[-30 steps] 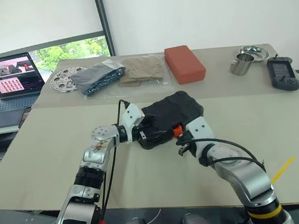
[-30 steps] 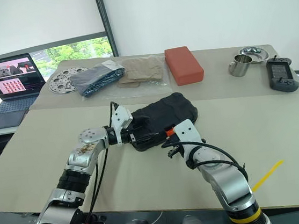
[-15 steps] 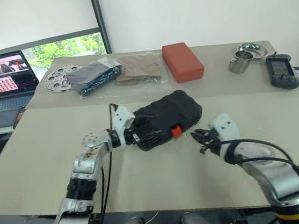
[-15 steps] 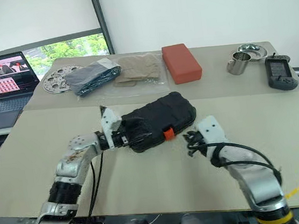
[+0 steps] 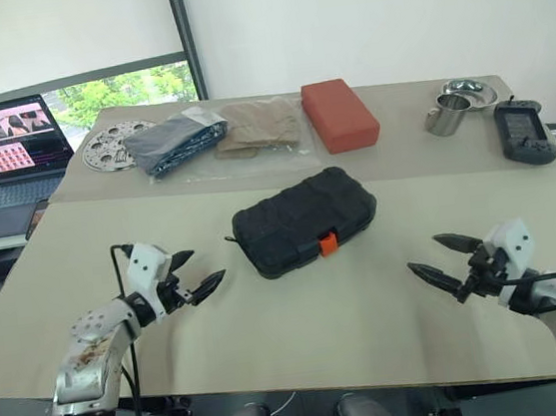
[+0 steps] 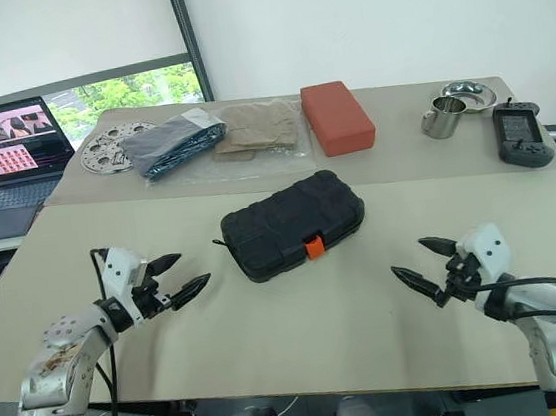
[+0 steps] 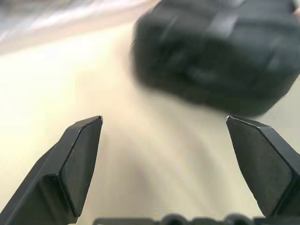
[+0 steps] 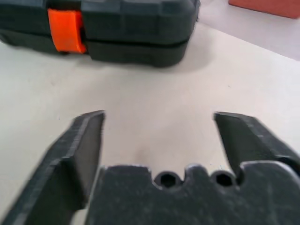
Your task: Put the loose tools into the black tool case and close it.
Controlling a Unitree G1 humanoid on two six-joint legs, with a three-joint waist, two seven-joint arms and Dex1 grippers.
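Beige worktop [image 5: 300,316] before a white wall, window at your far left.

Item: left gripper [image 5: 193,275]. Fingers spread wide, nothing held, hovering over bare worktop just left of the case, a short gap from it.

Item: right gripper [image 5: 443,260]. Fingers spread wide, nothing held, pointing inward from your right.

Item: black tool case [image 5: 305,221]. Lies between both grippers at centre, lid down, orange latch [image 5: 328,243] on the near side. No loose tools lie on the worktop around it.

Item, rear row: red block [image 5: 341,113], steel cup [image 5: 446,118], black handheld device [image 5: 525,135], laptop [image 5: 5,149].

Step, as judged: you appear to be at the finish, packing and closing done. Next calls for little: confirm that the latch has caught, keep both arms clear.
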